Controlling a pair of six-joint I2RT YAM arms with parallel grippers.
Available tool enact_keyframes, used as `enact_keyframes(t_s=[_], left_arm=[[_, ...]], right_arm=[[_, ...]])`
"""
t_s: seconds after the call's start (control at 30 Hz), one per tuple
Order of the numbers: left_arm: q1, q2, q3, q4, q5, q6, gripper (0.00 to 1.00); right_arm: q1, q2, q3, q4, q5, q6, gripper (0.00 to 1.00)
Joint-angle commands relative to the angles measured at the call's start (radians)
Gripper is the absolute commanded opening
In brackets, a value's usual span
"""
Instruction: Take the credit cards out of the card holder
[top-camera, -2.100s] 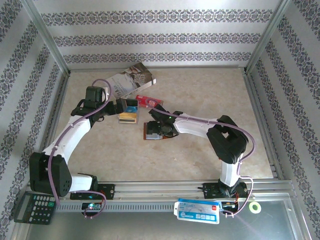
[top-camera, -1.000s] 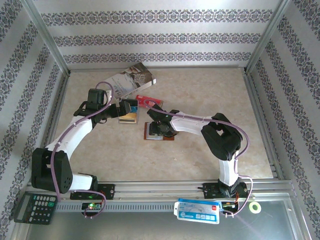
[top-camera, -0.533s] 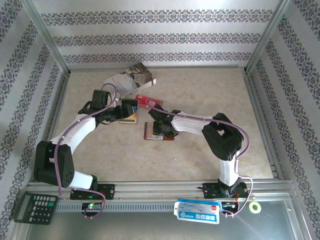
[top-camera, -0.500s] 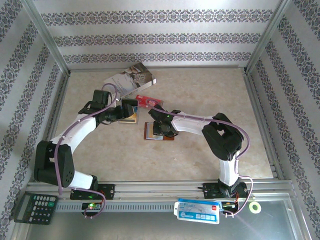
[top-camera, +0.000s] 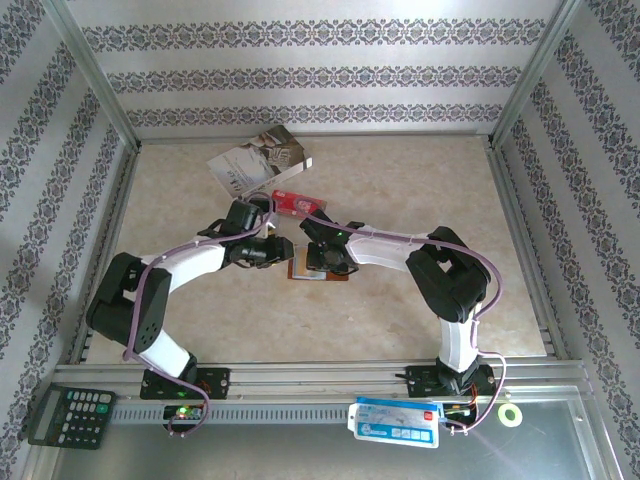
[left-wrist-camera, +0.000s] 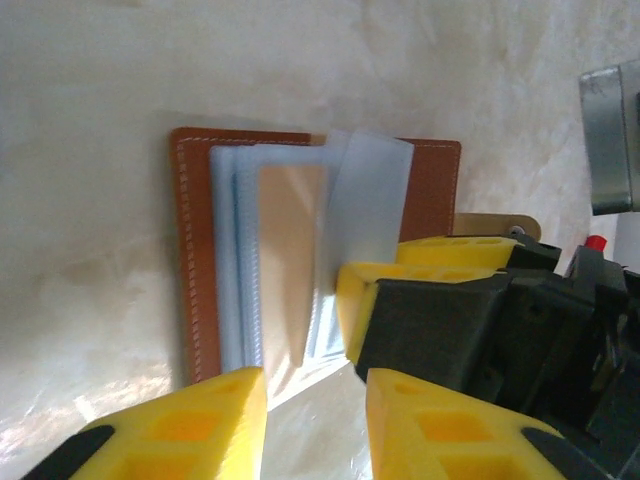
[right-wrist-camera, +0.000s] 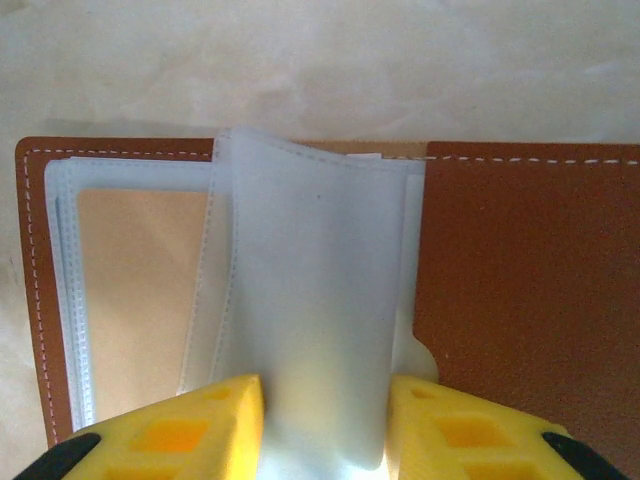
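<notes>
Left arm (top-camera: 180, 265) has swung in from the booklet side. Its left gripper (left-wrist-camera: 315, 415) is now low, just beside one edge of the card holder (left-wrist-camera: 190, 260). The fingers (left-wrist-camera: 200, 425) stand a little apart with bare surface between them, grasping nothing. Table (top-camera: 420, 190) is beige, marble-look. Right arm (top-camera: 400, 245) reaches left to the same spot. White-grey booklet (top-camera: 262, 160) lies at the back, well apart. The card holder lies open and flat mid-table, brown leather, clear pockets inside. Right gripper (right-wrist-camera: 325, 400) is clamped on a clear sleeve (right-wrist-camera: 310, 270), which stands up off the other sleeves. Tan credit card (right-wrist-camera: 135, 290) sits in a flat sleeve on the holder's other half, inside the holder.
</notes>
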Motion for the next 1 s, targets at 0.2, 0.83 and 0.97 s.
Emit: enact_keyframes(t_s=[0.2,0.83,0.97], left_arm=[[-0.041,0.131,0.035,0.143,0.063,-0.071,0.15],[-0.063,0.227,0.021,0.006,-0.061,0.020,0.00],[-0.062,0.223,0.027,-0.006,-0.066,0.025,0.00]], right_arm=[[-0.010,0.038,-0.062,-0.014,-0.011,0.006,0.36],[0.001,-0.122,-0.105,-0.030,0.183,-0.029,0.39],[-0.001,-0.192,-0.129,-0.061,0.267,-0.008,0.41]])
